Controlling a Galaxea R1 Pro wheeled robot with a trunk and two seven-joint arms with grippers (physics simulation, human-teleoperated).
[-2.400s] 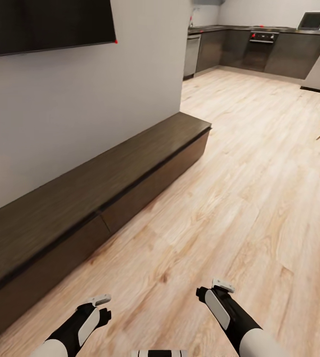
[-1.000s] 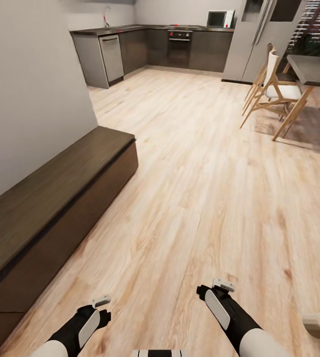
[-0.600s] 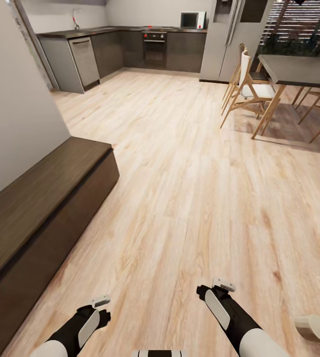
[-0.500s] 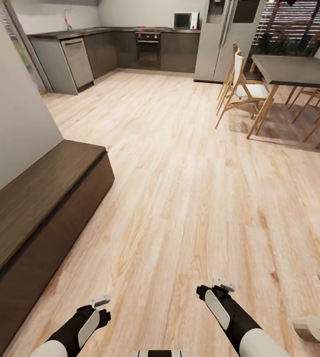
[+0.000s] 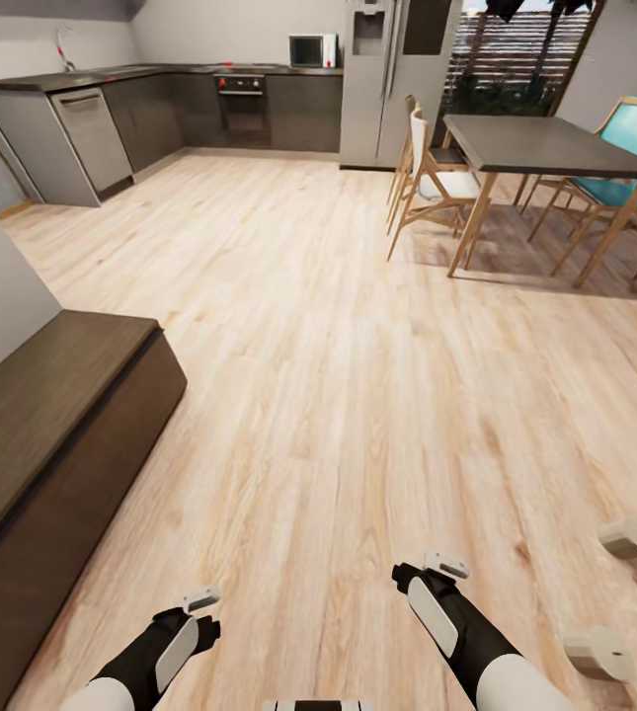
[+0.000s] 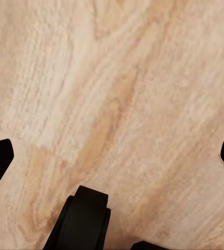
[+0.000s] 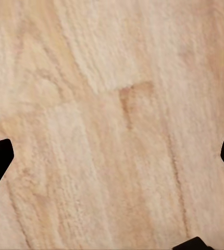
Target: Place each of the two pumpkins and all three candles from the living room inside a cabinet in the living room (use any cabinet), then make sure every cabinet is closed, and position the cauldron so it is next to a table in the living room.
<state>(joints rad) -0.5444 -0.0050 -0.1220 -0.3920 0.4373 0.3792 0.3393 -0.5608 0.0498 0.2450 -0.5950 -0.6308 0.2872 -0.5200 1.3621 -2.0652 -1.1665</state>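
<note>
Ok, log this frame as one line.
phase: in transit | left gripper: open, empty | right gripper: open, empty | candles: on floor | cabinet: closed

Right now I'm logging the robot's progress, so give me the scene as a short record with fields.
place: wood floor, kitchen beyond
cabinet: low dark cabinet at left, fronts shut
candles: two pale candles lying on the floor at right
table: dining table with chairs, far right
left gripper: jaws open, empty
right gripper: jaws open, empty
</note>
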